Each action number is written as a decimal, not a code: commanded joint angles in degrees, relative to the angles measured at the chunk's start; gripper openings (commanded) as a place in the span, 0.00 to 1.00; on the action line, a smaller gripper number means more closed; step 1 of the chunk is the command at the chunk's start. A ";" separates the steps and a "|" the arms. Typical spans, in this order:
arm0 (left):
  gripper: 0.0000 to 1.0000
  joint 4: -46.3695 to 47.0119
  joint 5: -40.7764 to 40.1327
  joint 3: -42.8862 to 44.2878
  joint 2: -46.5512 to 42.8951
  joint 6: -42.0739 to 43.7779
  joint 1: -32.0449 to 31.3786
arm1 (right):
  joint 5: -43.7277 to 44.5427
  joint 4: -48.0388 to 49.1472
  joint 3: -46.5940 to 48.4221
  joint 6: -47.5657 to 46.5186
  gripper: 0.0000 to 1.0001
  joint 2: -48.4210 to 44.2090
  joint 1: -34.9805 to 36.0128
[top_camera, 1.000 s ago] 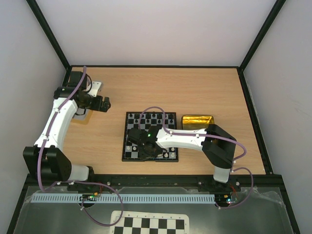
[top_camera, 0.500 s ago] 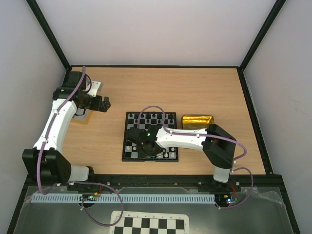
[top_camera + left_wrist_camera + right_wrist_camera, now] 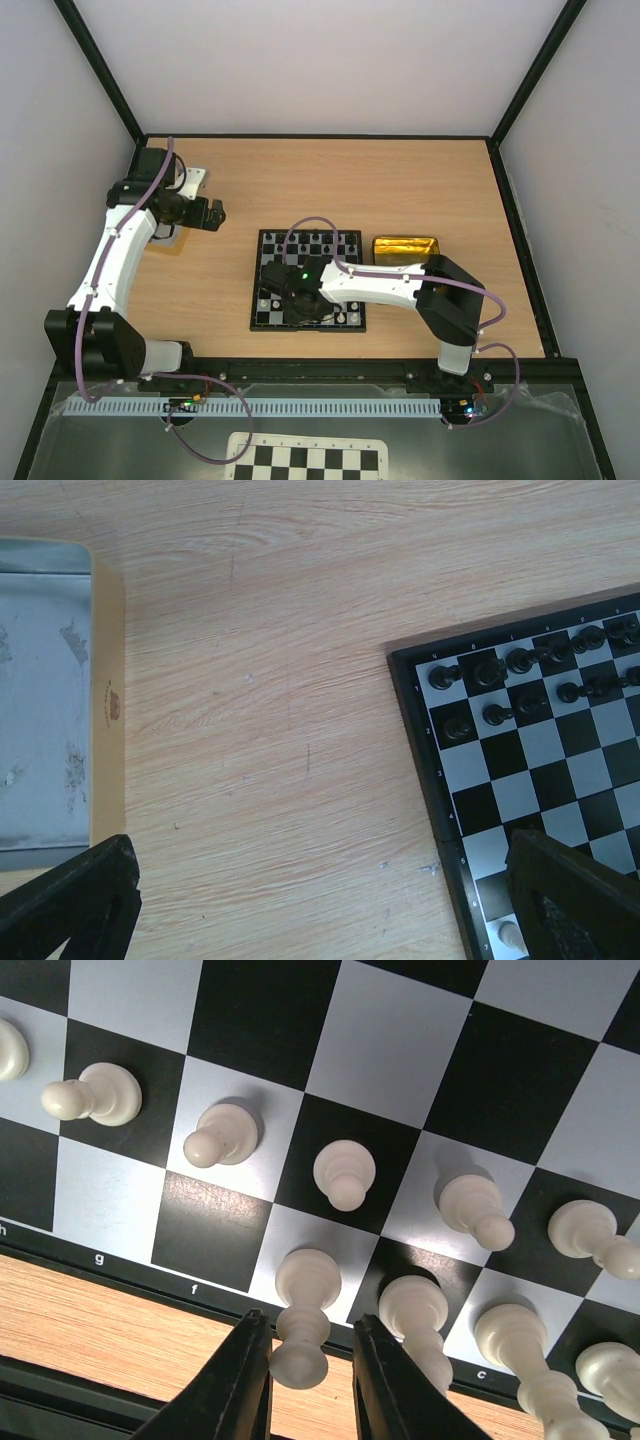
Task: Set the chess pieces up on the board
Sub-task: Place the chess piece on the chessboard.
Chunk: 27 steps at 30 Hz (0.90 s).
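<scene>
Entry: the board, flat at mid-desk just left of a gold tin tray, with black chessmen on its far rows and the cream chess pieces on its two near rows. The right gripper sits low over the board's near edge, its fingers slightly apart either side of one back-row white piece, a gap showing on one side, not clamped. The left gripper is over bare desk, far left, well apart from the board, fingers spread wide, holding nothing.

Gold tin tray and grey tin sit apart on the wooden table.
</scene>
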 commanded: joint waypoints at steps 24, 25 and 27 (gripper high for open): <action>0.99 -0.96 0.39 -0.29 -0.80 0.10 0.34 | 7.60 -12.46 5.97 -3.36 0.24 -12.12 -13.93; 0.99 -0.93 0.37 -0.25 -0.69 0.14 0.34 | 7.98 -13.05 5.12 -4.27 0.24 -13.85 -16.83; 0.99 -0.84 0.36 -0.18 -0.49 0.11 0.34 | 8.24 -13.37 2.81 -6.01 0.25 -17.11 -22.66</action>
